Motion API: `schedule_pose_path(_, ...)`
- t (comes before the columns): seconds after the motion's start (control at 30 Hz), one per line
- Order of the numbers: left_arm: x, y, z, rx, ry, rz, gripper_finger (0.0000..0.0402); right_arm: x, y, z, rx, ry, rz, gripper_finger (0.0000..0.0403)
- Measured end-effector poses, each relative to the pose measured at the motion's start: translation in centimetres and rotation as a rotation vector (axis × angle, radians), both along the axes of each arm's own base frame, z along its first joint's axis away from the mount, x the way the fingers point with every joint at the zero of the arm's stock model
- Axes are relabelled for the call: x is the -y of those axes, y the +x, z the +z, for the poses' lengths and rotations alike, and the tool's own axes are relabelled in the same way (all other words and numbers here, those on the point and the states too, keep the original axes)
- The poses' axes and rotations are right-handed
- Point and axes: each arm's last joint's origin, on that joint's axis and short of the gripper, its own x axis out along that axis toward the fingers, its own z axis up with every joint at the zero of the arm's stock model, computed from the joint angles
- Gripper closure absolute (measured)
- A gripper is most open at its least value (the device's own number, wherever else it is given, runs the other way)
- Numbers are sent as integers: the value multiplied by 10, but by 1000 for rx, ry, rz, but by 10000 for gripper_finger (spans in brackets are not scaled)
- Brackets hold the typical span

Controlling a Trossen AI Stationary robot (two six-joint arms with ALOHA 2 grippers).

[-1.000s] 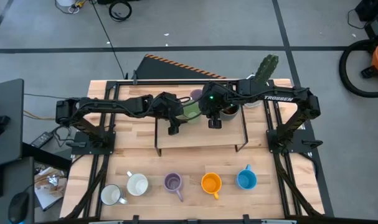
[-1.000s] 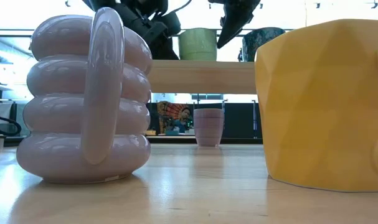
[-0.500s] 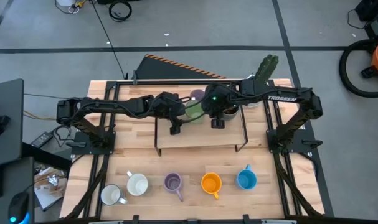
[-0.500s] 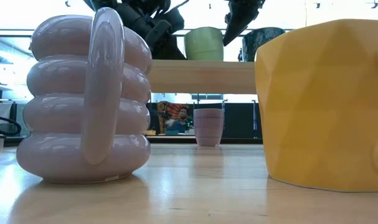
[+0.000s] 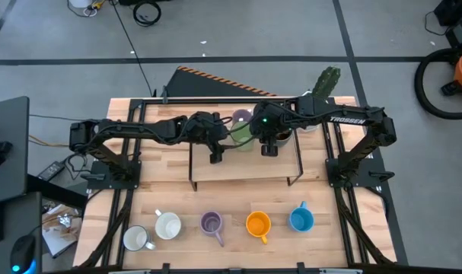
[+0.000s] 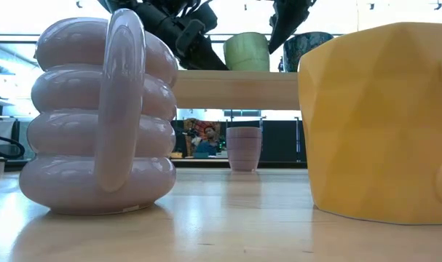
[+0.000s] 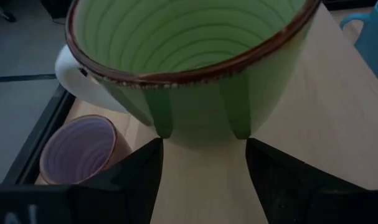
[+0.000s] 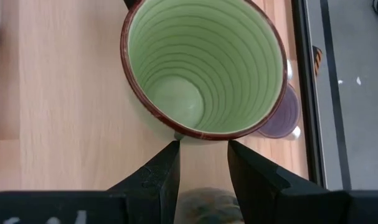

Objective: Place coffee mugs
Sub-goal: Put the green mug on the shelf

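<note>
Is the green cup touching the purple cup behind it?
No. In the high view the green mug and lilac mug overlap; the lilac one sits lower, and the low view shows a gap.

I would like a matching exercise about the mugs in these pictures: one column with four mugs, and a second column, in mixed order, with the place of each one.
Mugs:
1. green mug
2. orange mug
3. blue mug
4. lilac mug

Places:
A. front row, farthest toward the right arm's side
B. on the raised wooden shelf, between the two grippers
C. front row, just left of the orange mug
D. front row, between a lilac mug and the blue mug

Pairs: 1-B, 2-D, 3-A, 4-C
</note>
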Motion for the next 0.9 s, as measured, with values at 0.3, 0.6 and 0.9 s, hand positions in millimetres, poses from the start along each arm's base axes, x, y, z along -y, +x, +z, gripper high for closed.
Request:
schedule_pose_path(0.3, -1, 0, 3, 15, 30, 12, 166, 0, -4, 2, -8, -12, -20, 263)
schedule_pose_path(0.6, -1, 1, 4, 31, 50, 5, 166, -8, -7, 0, -50, -10, -10, 263)
schedule_pose_path(0.9, 0, -1, 8, 34, 53, 8, 166, -11, -9, 1, -55, -51, -19, 263)
